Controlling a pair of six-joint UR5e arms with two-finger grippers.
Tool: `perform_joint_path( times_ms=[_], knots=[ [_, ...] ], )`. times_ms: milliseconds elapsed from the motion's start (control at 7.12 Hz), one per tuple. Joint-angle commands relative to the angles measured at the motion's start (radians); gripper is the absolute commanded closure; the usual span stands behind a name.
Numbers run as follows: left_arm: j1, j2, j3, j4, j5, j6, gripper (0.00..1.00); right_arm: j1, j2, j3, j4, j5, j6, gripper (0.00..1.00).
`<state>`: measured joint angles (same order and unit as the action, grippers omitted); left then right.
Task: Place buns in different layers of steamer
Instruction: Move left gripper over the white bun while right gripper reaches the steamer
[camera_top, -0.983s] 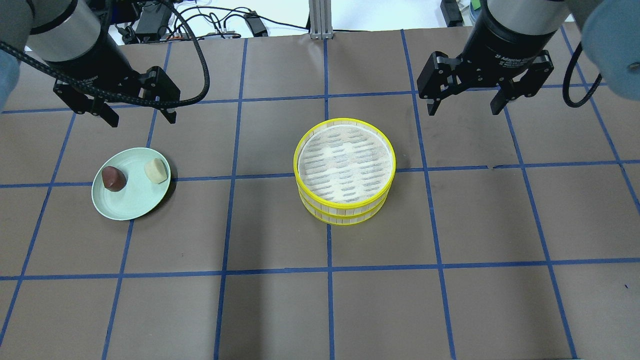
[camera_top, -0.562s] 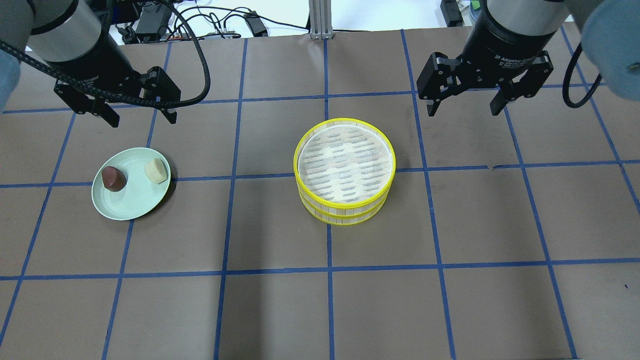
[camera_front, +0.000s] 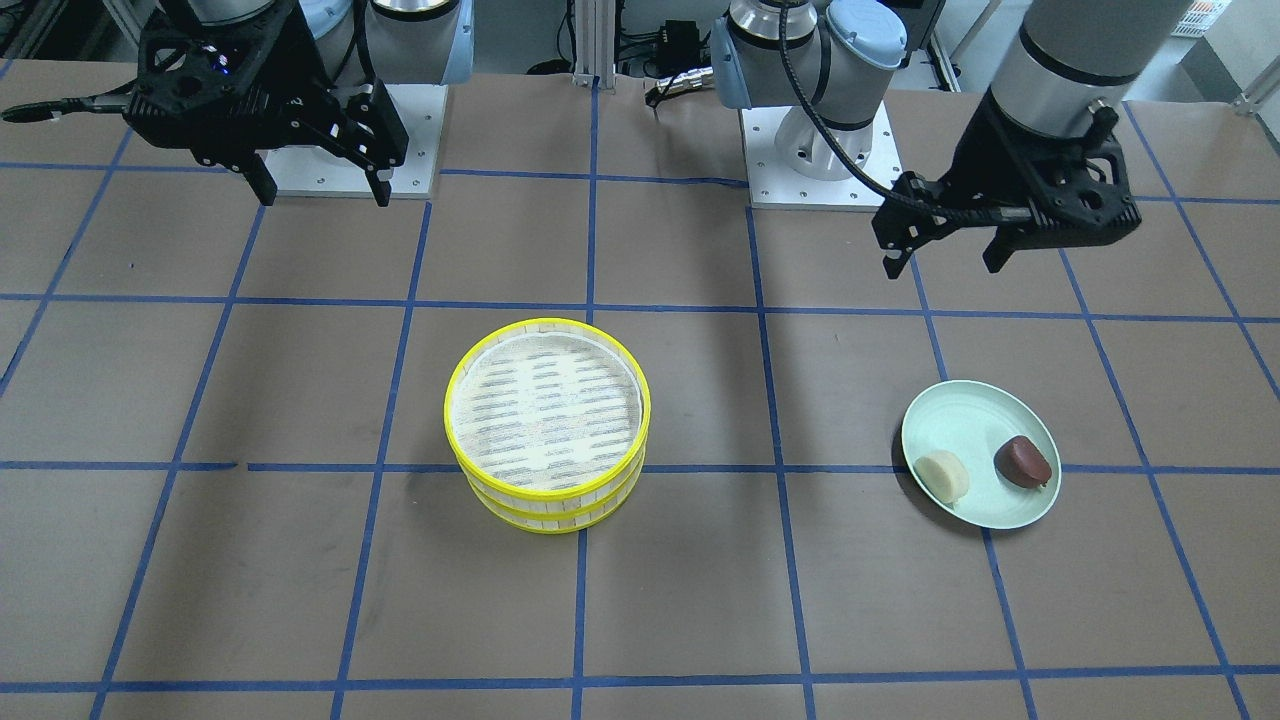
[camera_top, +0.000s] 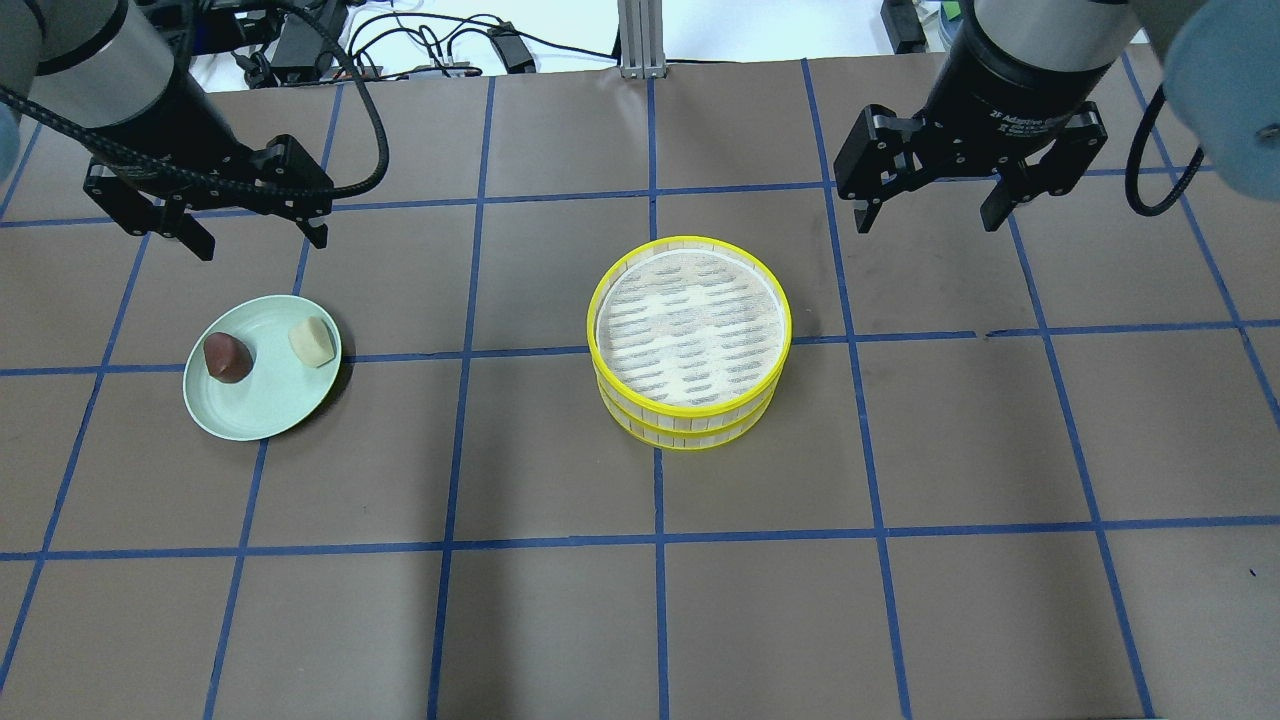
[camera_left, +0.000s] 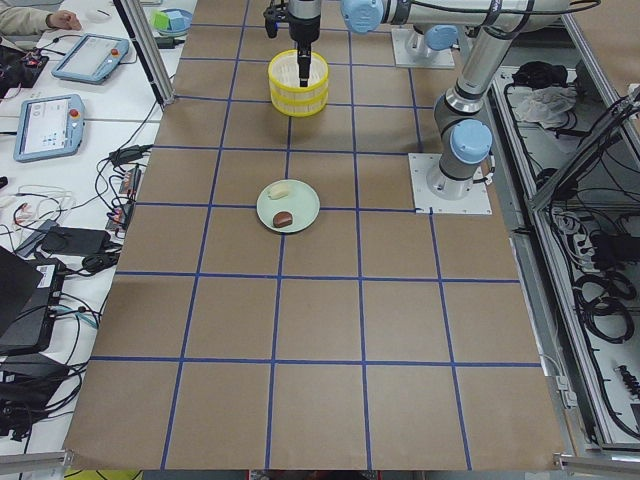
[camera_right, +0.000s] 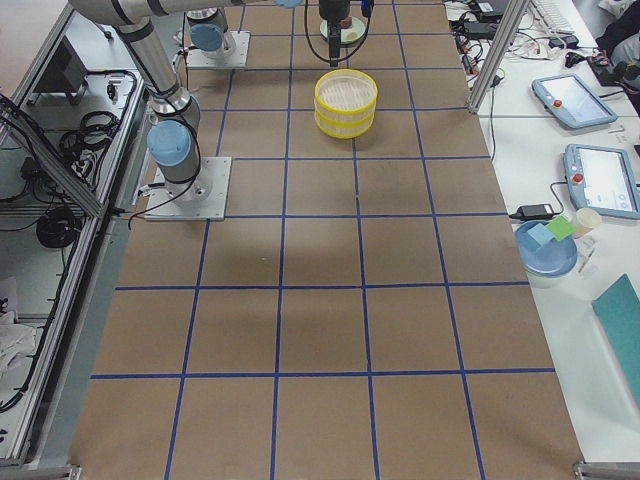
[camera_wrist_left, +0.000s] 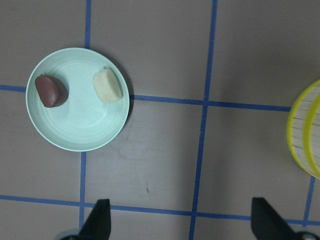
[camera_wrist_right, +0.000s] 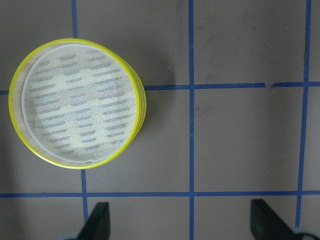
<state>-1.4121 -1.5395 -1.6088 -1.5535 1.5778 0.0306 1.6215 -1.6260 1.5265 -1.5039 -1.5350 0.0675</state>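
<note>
White lettering on the black body of the right gripper (camera_top: 928, 218) reads "2F Adaptive", the rest cut off; the smaller print beneath is unreadable; nothing else legible.

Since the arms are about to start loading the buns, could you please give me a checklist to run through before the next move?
1. Left gripper open and empty: ok, it hovers just beyond the plate.
2. Right gripper open and empty: ok.
3. Buns free to grasp: ok, the brown bun and cream bun lie apart on the plate.
4. Top layer free for a bun: ok, its liner is bare.
5. Lower layer open for loading: not ok, the top layer sits stacked on it.
6. Lower layer empty inside: cannot tell, it is covered.
</note>
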Motion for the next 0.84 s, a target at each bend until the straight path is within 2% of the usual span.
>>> perform_joint_path(
  times_ms=[0,562,702],
  knots=[
    [0.128,-0.010,-0.057,0.059,-0.083,0.000,0.00,0.000,0.002,0.000,0.001,-0.002,0.000,0.00],
    [0.154,-0.158,-0.069,0.193,-0.090,-0.014,0.00,0.001,0.017,0.012,0.005,-0.001,0.015,0.00],
    [0.162,-0.200,-0.078,0.219,-0.090,-0.014,0.00,0.012,0.065,0.012,-0.002,-0.001,0.021,0.00]
  ],
)
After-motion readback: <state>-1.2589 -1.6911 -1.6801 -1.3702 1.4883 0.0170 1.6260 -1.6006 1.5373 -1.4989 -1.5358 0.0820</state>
